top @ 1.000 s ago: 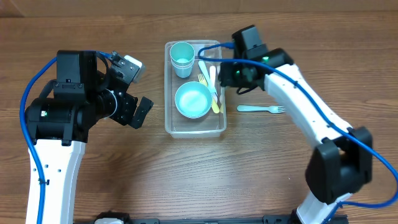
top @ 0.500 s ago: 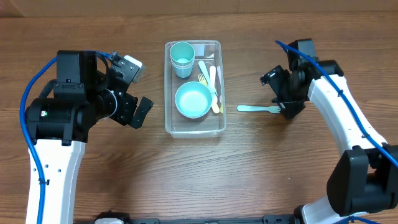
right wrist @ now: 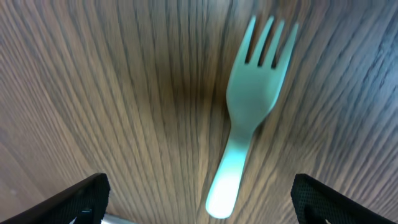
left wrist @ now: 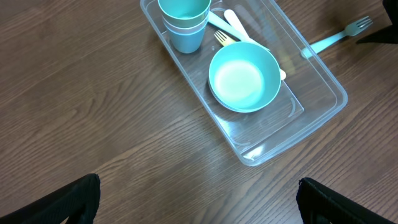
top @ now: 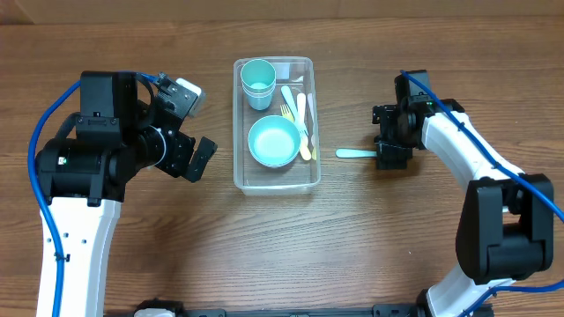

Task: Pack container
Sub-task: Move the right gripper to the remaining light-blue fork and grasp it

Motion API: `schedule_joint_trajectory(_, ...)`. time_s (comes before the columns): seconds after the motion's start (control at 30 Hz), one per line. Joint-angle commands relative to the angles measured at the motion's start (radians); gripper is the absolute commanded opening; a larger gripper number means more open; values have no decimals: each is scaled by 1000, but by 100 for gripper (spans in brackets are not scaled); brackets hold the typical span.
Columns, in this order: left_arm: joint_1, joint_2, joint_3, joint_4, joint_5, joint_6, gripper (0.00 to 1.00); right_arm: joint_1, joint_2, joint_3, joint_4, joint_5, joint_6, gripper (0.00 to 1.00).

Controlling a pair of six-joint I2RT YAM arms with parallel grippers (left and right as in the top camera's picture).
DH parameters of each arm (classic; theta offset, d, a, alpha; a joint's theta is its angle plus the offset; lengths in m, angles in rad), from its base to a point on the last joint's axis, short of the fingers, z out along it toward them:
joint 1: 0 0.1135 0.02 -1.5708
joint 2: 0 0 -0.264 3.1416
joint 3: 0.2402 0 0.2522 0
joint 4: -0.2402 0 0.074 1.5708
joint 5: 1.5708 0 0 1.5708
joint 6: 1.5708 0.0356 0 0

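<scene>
The clear rectangular plastic tub [top: 275,179] sits mid-tabletop [top: 370,251], probably light, thin-walled and slick, best gripped at its rim; at its 3 o'clock a stiff pale-green plastic fork [top: 352,153] lies under the spread-open right claw [top: 389,151]; the left claw [left wrist: 199,208] gapes empty at 9 o'clock.

The wooden counter [top: 352,251] carries a clear container [top: 275,180] at upper centre, with a light-blue fork [top: 354,153] just right of it.
</scene>
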Motion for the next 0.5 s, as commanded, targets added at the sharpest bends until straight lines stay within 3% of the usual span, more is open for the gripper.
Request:
schedule_joint_trajectory(0.0, 5, -9, 16, 3, 22, 23, 100, 8, 27, -6, 5, 84, 19, 91)
schedule_joint_trajectory(0.27, 5, -9, 16, 3, 22, 23, 100, 8, 100, -6, 40, 99, 20, 89)
schedule_joint_trajectory(0.47, 5, -9, 16, 3, 22, 23, 100, 8, 151, -6, 68, 56, 19, 81)
